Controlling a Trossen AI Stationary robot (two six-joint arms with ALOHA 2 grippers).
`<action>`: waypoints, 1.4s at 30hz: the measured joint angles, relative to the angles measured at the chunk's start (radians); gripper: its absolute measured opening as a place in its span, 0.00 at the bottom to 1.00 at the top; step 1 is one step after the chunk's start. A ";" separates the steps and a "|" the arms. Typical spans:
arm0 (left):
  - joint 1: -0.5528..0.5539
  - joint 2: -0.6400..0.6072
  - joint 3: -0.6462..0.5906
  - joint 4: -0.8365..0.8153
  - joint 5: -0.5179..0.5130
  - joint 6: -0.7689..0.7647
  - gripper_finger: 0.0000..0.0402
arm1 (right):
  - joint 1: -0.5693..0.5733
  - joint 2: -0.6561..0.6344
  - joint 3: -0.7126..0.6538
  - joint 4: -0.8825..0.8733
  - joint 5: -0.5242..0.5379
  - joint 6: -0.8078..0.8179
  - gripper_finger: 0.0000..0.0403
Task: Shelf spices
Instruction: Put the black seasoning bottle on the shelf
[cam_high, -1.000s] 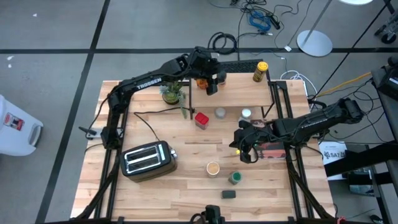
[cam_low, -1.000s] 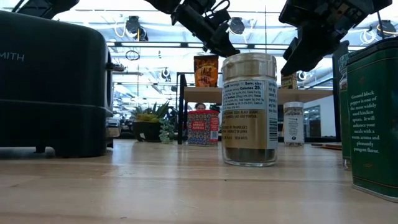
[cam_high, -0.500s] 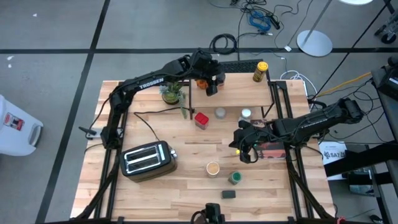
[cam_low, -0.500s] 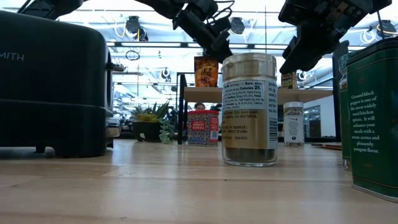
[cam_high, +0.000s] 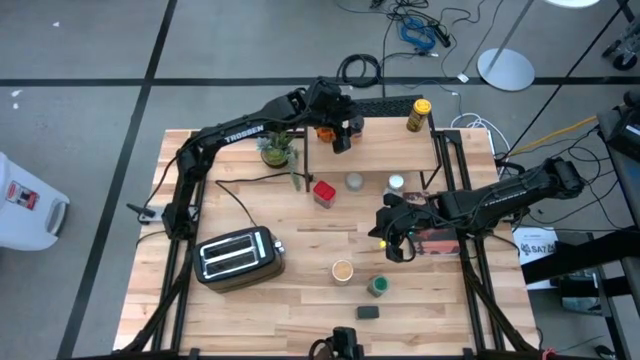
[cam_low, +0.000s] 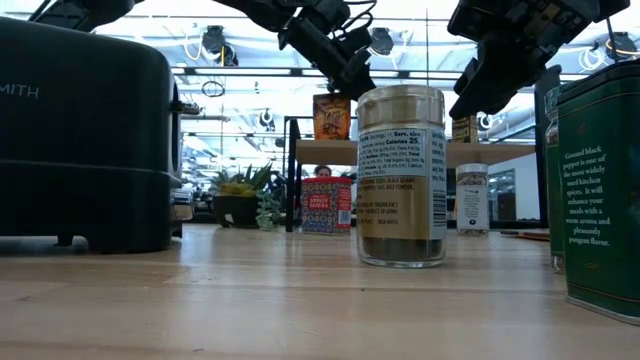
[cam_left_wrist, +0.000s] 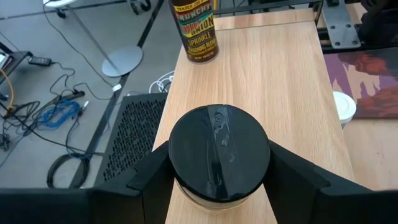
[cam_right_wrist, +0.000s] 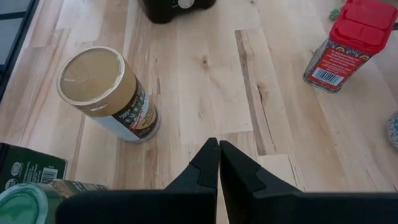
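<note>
The left gripper (cam_left_wrist: 217, 180) has its jaws spread on either side of a black-lidded jar (cam_left_wrist: 219, 155) standing on the shelf (cam_left_wrist: 280, 81), near a yellow-capped bottle (cam_left_wrist: 196, 31). The right gripper (cam_right_wrist: 217, 163), jaws pressed together, hovers over the table (cam_right_wrist: 211, 81) beside a tan-lidded jar (cam_right_wrist: 106, 93).

Bright even overhead light, soft shadows, blown-out ceiling glare in low view

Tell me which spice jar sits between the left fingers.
The black-lidded jar on the shelf, flanked by the left gripper; the yellow-capped bottle stands at the shelf's far end.
</note>
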 joint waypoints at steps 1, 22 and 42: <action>0.000 0.000 0.000 0.000 0.000 0.000 0.54 | 0.000 0.000 0.000 0.000 0.000 0.000 0.00; -0.011 0.000 0.000 -0.001 0.005 0.016 0.54 | 0.001 0.000 0.000 0.000 0.000 0.000 0.00; -0.012 0.000 0.000 0.018 -0.001 0.015 0.69 | 0.006 0.000 0.000 0.000 0.000 0.000 0.00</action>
